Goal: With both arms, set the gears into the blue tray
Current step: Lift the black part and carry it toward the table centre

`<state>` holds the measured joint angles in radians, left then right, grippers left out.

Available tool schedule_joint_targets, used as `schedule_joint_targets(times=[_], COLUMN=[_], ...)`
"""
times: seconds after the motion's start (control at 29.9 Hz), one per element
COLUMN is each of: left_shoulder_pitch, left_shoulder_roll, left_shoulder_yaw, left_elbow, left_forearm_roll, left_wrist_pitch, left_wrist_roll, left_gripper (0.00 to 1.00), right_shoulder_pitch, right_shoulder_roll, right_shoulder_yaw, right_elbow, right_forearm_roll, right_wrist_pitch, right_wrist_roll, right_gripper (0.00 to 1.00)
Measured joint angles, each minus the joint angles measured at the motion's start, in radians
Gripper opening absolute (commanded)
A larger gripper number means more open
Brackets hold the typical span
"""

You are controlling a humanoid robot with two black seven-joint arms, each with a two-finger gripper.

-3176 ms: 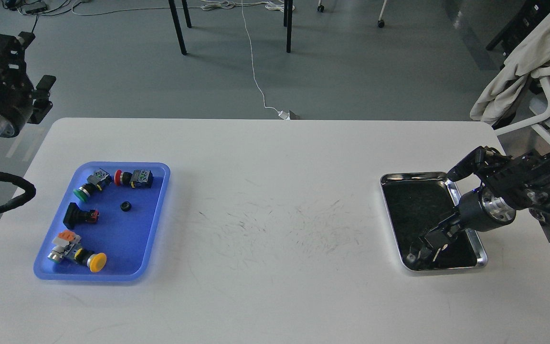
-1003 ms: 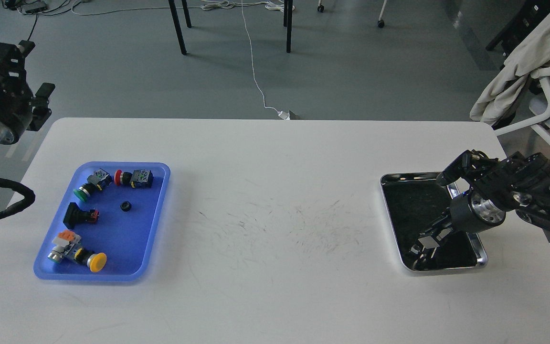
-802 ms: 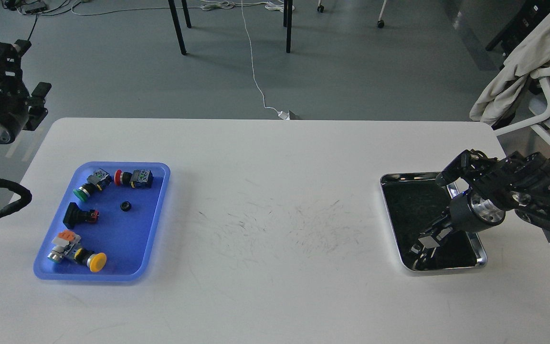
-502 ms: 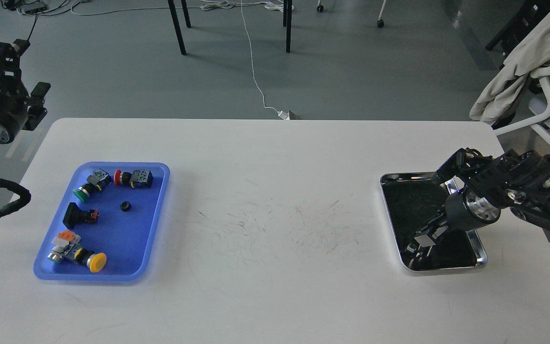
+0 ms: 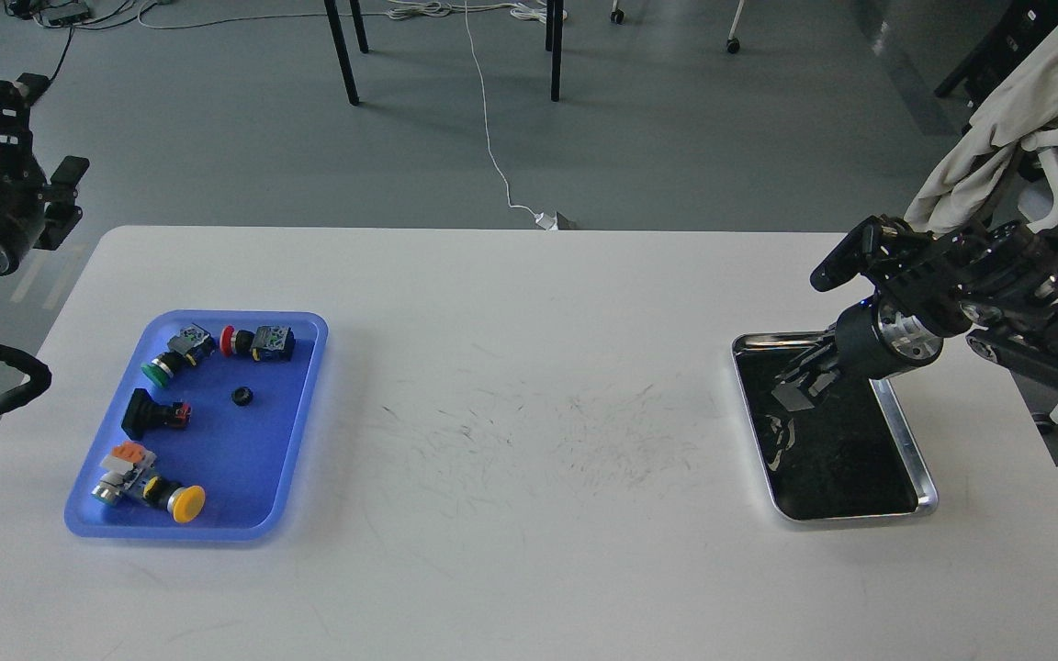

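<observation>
A: Head view. Your right gripper [image 5: 800, 386] hangs above the silver tray [image 5: 913, 441], dark against its dark floor. I cannot tell whether the fingers are parted, or whether you hold a gear.

B: The risk?

A: If the pinch is poor, a gear may drop on the way across the table [image 5: 529, 386] (it would roll). One gear [image 5: 241, 397] lies in the blue tray [image 5: 304, 431] among the switches [image 5: 258, 341].

B: The left gripper [image 5: 5, 110]?

A: Off the table's left edge, too dark to judge. No writing can be read.
</observation>
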<state>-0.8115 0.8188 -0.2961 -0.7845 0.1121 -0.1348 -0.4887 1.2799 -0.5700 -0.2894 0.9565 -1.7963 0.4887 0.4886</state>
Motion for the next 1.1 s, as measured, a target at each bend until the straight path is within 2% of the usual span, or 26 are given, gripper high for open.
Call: schedule_joint_targets(times=[0.23,0.67,0.97,1.1], left_shoulder_pitch=[-0.001,-0.003,-0.003,-0.003], left_shoulder_roll=[0.041,0.169,0.234,0.253], left_shoulder_yaw=[-0.003,-0.005,-0.011,-0.011], left_elbow=[-0.005,-0.030,-0.032,-0.039], left_forearm_roll=[0.000,0.001,0.000,0.000], left_wrist_pitch=[-0.003,-0.033,-0.064,-0.072], left_wrist_roll=[0.000,0.000,0.000,0.000], left_gripper=[0.98,0.98,0.98,0.98], right_shoulder_pitch=[0.049,0.064,0.062,0.057], right_shoulder_roll=[0.072,0.283,0.384,0.409], right_shoulder_yaw=[0.023,0.044,0.047,0.050], right_elbow=[-0.007,-0.061,-0.067,-0.064], right_forearm_roll=[0.006,0.010,0.011,0.026], right_wrist_pitch=[-0.009,-0.158,-0.195,-0.276], right_wrist_roll=[0.000,0.000,0.000,0.000], right_gripper=[0.01,0.01,0.01,0.01])
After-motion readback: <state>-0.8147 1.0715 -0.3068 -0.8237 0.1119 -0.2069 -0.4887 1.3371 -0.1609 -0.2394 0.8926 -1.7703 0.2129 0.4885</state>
